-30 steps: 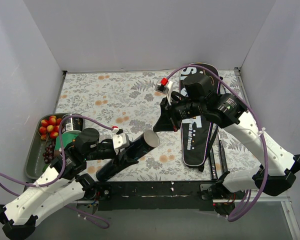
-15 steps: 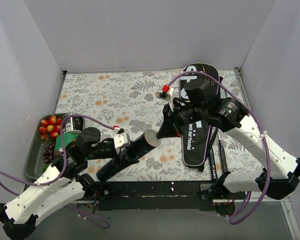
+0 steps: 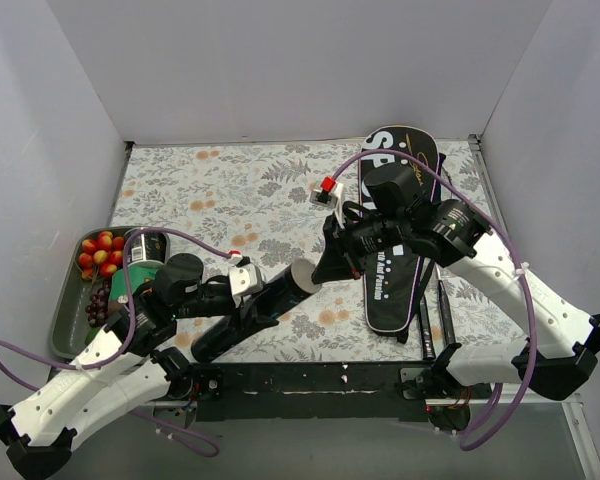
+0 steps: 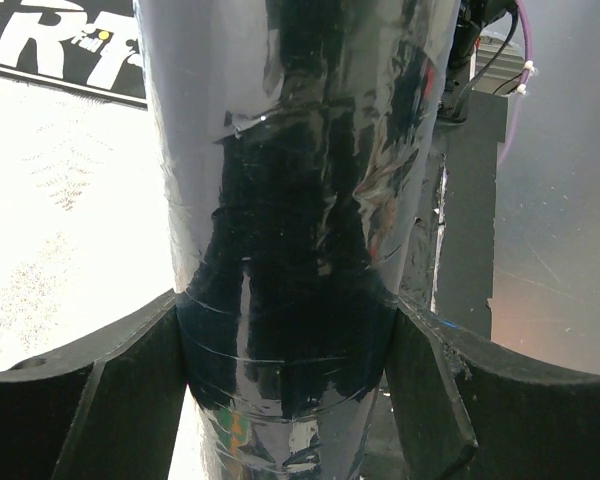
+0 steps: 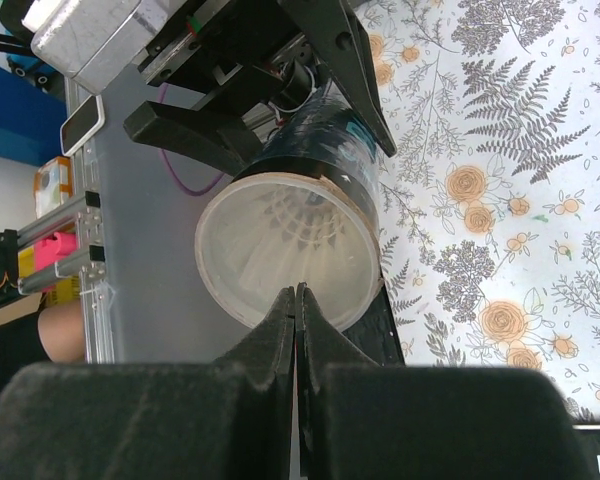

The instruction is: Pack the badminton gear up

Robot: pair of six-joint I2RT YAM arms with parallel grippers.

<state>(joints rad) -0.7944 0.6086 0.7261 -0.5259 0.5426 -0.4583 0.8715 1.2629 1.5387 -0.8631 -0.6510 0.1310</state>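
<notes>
The long dark shuttle tube (image 3: 230, 325) lies slanted above the mat, and my left gripper (image 3: 242, 298) is clamped around its middle. In the left wrist view both black fingers (image 4: 130, 390) press the glossy tube (image 4: 290, 200). My right gripper (image 3: 321, 271) is shut, its tips at the tube's pale round end (image 5: 285, 250). White shuttlecock feathers (image 5: 292, 215) show hazily inside. Nothing shows between the right gripper's (image 5: 297, 291) jaws. The black racket bag (image 3: 402, 250) with white lettering lies at the right, under the right arm. Thin racket shafts (image 3: 426, 322) lie along its near right side.
A dark tray (image 3: 65, 315) at the left edge holds red fruit (image 3: 98, 255), dark grapes and a can (image 3: 138, 248). The flowered mat (image 3: 220, 190) covers the table. Grey walls close in on three sides. The black base rail (image 3: 310, 380) runs along the near edge.
My right gripper has come down, to the tube's end. The left gripper keeps its hold on the tube, which has barely shifted.
</notes>
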